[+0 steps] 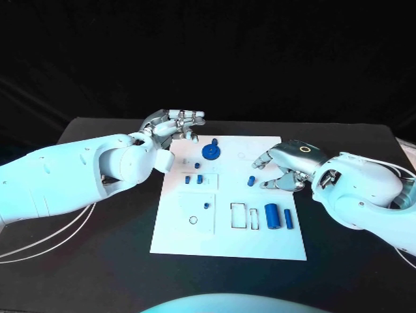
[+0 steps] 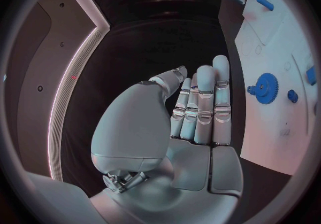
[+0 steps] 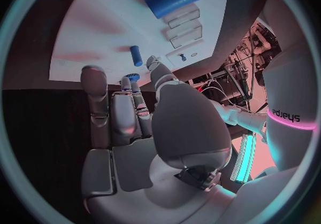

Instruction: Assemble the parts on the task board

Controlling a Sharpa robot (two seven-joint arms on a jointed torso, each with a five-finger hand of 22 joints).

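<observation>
Lying near right hand [image 1: 282, 171]: small part [image 1: 250, 180] | gear [image 1: 210, 152] beyond

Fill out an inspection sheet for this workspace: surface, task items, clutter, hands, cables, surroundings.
Surface: black table, white task board lying flat in its middle.
Task items: blue gear near the board's far edge; small blue pieces mid-board; large blue cylinder and a thinner blue one side by side near the right edge; one blue piece beside the right hand's fingertips.
Clutter: nothing seen.
Hands: left hand at the board's far left corner, empty, fingers extended; right hand over the board's right side, empty.
Cables: white cables under the left arm.
Surroundings: black backdrop.
</observation>
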